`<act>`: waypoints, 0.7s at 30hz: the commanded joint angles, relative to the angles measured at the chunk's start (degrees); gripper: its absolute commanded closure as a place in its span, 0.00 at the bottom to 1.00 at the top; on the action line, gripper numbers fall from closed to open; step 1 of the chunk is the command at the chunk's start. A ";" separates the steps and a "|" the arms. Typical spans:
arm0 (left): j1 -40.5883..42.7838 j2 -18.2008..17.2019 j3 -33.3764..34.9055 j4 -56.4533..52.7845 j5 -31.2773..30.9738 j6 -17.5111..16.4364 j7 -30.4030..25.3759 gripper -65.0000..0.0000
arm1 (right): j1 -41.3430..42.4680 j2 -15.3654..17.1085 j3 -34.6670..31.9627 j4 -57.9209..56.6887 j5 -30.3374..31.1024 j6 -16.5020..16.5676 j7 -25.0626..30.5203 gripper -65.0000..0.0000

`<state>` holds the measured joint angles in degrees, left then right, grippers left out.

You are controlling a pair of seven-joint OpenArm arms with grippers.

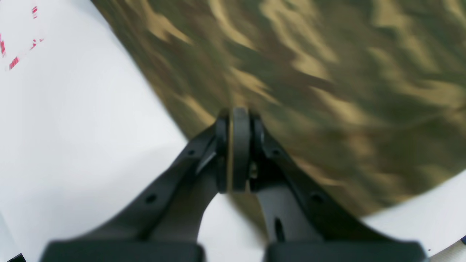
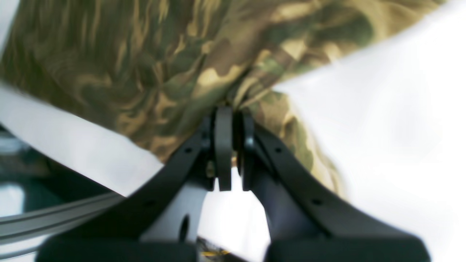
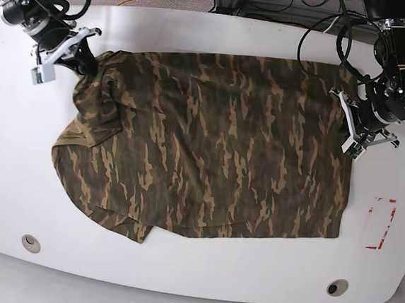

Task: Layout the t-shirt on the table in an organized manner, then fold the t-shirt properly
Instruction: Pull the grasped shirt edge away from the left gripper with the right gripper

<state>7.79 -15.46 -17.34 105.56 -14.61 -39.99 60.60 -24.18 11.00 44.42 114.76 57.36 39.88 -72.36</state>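
Step in hand: laying out. The t-shirt [image 3: 203, 144] lies spread on the desk [image 3: 198, 279] but is not yet tidy, so folding looks some way off.
T-shirt position: across the middle of the desk, mostly flat. The side toward the base view's left is bunched and rumpled; the side toward its right is straight-edged.
Left end effector [image 1: 236, 120]: shut and empty above the cloth, near its straight edge, at the base view's right [image 3: 354, 122].
Right end effector [image 2: 229, 116]: clenched on a gathered, twisted bit of cloth at the upper corner on the base view's left [image 3: 83, 59].
Next move, as a judgement: the right arm probably needs to pull outward and draw the cloth taut so the bunched side opens out. The pull should be even, or the flat side may drag askew.
Risk: the twisted pinch on the right arm could slip or keep the crease in.
Base view only: the whole outline of the shirt, the two small round holes [image 3: 30, 243] in the desk, and the full red mark [image 3: 380, 224] near the shirt's lower corner.
Wrist views only: the closed pads, with cloth between the right arm's only. Both are blurred, so fine detail is unclear.
Left wrist extra: a few red dashes [image 1: 14, 62] on the white top.
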 commanded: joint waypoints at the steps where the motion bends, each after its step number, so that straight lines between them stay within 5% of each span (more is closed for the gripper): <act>1: -0.54 -0.67 -0.19 0.86 -0.47 -0.01 -0.86 0.99 | -2.94 0.38 2.21 1.06 4.75 0.12 1.02 1.00; 6: -0.72 -0.76 2.09 0.86 -0.29 -0.01 -0.86 0.99 | -7.42 -2.26 6.26 0.98 10.55 0.08 1.02 1.00; 21: -0.89 -0.76 7.19 0.86 -0.20 -0.01 -0.86 0.99 | -15.24 -12.72 8.81 0.89 11.87 -13.81 1.02 0.99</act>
<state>7.64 -15.62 -9.91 105.56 -14.44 -39.97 60.58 -38.02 -1.54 52.77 114.69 67.79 26.89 -72.14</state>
